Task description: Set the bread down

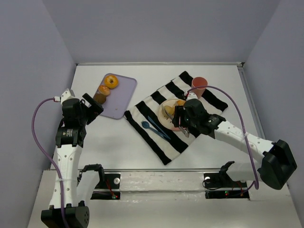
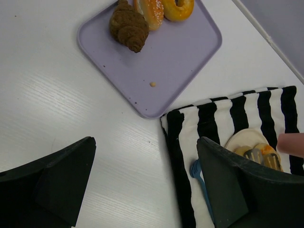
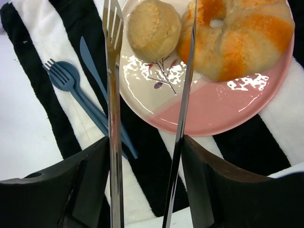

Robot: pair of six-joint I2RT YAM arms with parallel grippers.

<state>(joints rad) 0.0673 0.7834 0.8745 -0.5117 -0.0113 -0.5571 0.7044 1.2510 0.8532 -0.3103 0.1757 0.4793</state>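
Note:
A pink and cream plate (image 3: pixel 223 104) on the striped cloth (image 3: pixel 42 42) holds a round bun (image 3: pixel 153 28) and an orange-dusted bagel (image 3: pixel 237 35). My right gripper (image 3: pixel 145 180) holds metal tongs (image 3: pixel 113 95); the tong arms are spread, their tips over the bun and empty. In the top view this gripper (image 1: pixel 183 118) hovers over the plate (image 1: pixel 166 116). My left gripper (image 2: pixel 145 175) is open and empty above bare table. A lilac tray (image 2: pixel 175 61) carries a brown croissant (image 2: pixel 129 26), a sesame bun (image 2: pixel 151 10) and a glazed doughnut (image 2: pixel 178 7).
A blue fork (image 3: pixel 64 78) and knife (image 3: pixel 90 59) lie on the cloth left of the plate. A pink cup (image 1: pixel 199 85) stands at the cloth's far edge. The tray (image 1: pixel 121 97) sits left of the cloth, beside my left gripper (image 1: pixel 92 105). Grey walls close in the table.

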